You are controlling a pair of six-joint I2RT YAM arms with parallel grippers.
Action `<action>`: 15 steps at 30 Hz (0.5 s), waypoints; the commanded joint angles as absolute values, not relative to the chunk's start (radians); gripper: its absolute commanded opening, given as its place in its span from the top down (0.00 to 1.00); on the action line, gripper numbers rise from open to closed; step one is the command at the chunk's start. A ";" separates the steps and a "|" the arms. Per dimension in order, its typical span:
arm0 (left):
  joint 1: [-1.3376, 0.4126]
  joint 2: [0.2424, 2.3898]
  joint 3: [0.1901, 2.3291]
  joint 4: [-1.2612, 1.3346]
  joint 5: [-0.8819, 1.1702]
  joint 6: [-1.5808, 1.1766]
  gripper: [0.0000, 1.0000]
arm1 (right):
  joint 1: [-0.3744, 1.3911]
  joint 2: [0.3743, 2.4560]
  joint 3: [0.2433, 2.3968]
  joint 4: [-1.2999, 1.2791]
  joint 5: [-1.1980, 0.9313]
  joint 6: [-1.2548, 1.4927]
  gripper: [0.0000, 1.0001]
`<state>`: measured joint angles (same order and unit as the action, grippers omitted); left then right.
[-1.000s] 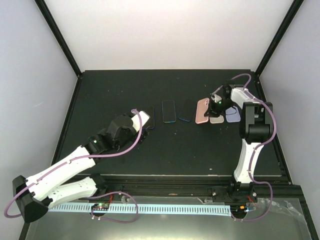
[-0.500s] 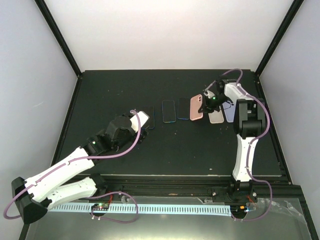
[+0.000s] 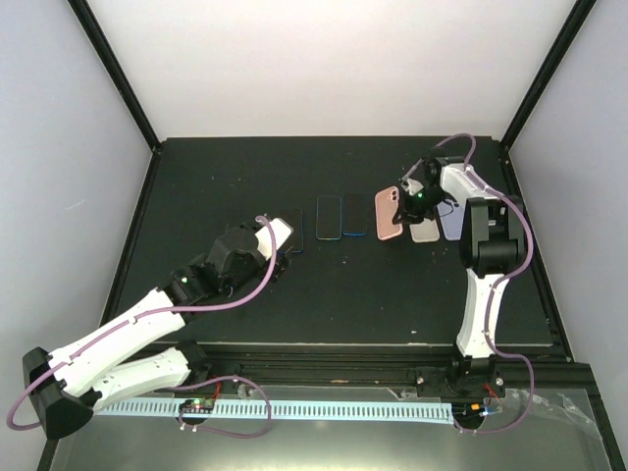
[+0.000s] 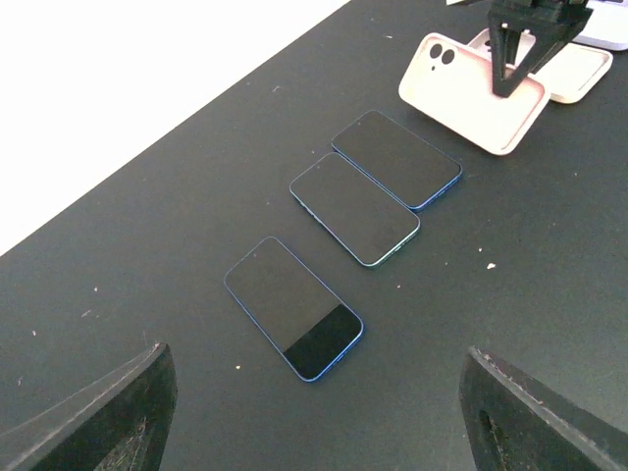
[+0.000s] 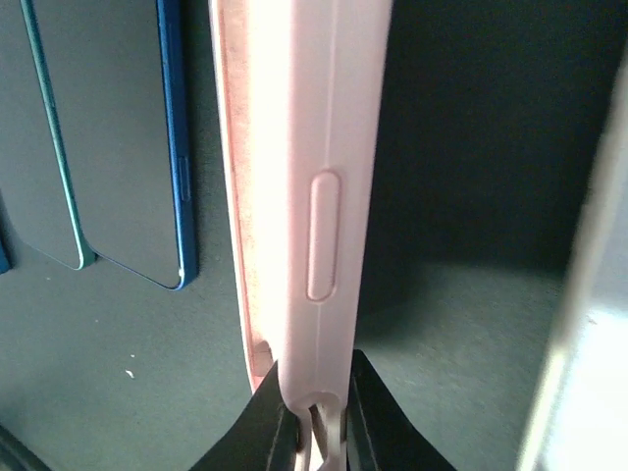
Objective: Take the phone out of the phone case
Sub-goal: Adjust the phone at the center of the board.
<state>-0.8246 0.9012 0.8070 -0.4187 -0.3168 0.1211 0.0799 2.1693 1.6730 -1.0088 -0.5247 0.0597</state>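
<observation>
My right gripper is shut on the long edge of a pink phone case, holding it tilted with its lower edge at the table. In the right wrist view the pink phone case stands edge-on, its side button facing me, pinched at my right gripper. Whether a phone sits inside it I cannot tell. The left wrist view shows the pink phone case back-up with its camera cutout. Three bare phones lie side by side. My left gripper hovers open before them.
A beige case and a lavender case lie just right of the pink one. The phones lie in a row mid-table. Black frame posts rise at the far corners and the table's raised rim runs along the left.
My right gripper has carried the pink case leftward, off the other cases and beside the row of phones. The left arm has not moved.
</observation>
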 commanded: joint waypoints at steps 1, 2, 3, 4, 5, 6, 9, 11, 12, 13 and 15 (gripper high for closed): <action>-0.818 0.896 0.805 -0.403 -0.314 0.135 0.20 | 0.064 2.098 1.663 -0.989 -0.440 0.043 0.89; -0.817 0.895 0.805 -0.402 -0.315 0.135 0.20 | 0.061 2.097 1.664 -0.990 -0.440 0.043 0.86; -0.818 0.894 0.805 -0.403 -0.316 0.135 0.20 | 0.057 2.099 1.664 -0.990 -0.440 0.040 0.80; -0.818 0.894 0.805 -0.404 -0.316 0.135 0.20 | 0.055 2.101 1.671 -0.996 -0.433 0.034 0.73; -0.818 0.893 0.805 -0.403 -0.318 0.135 0.20 | 0.055 2.103 1.676 -1.004 -0.422 0.028 0.69; -0.818 0.892 0.804 -0.403 -0.321 0.135 0.20 | 0.054 2.103 1.677 -1.010 -0.413 0.022 0.68; -0.818 0.890 0.802 -0.402 -0.327 0.135 0.20 | 0.050 2.062 1.650 -0.993 -0.385 0.015 0.65; -0.818 0.890 0.803 -0.403 -0.329 0.135 0.20 | 0.045 2.023 1.628 -0.982 -0.362 0.008 0.64; -0.818 0.888 0.803 -0.402 -0.330 0.135 0.20 | 0.042 2.004 1.617 -0.977 -0.351 0.004 0.63; -0.818 0.888 0.803 -0.402 -0.332 0.135 0.20 | 0.038 1.983 1.605 -0.971 -0.339 0.000 0.63; -0.818 0.887 0.804 -0.402 -0.336 0.135 0.20 | 0.027 1.945 1.586 -0.962 -0.316 -0.012 0.61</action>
<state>-0.8246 0.9012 0.8070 -0.4183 -0.3176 0.1211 0.0486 2.0521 1.6073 -0.9928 -0.3836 0.0204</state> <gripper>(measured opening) 0.804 0.377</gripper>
